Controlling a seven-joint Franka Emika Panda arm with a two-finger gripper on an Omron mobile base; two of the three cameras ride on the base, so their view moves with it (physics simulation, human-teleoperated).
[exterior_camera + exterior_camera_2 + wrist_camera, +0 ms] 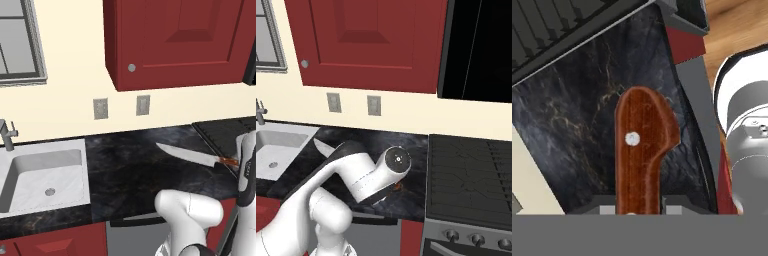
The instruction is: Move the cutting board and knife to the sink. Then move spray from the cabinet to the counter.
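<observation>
Knife (pixel 192 156) hung above the counter (pixel 130 170), blade pointing left toward the sink (pixel 42 175), reddish handle end at the right against the arm. In the hand view the handle (pixel 643 150) ran straight up from between the finger tips, so the pincer (pixel 637 210) was pinching the knife by its handle, long axis in line with the hand. The sink lay well to the left of the blade tip, across bare counter; I judged the carry must go that way, tip leading
</observation>
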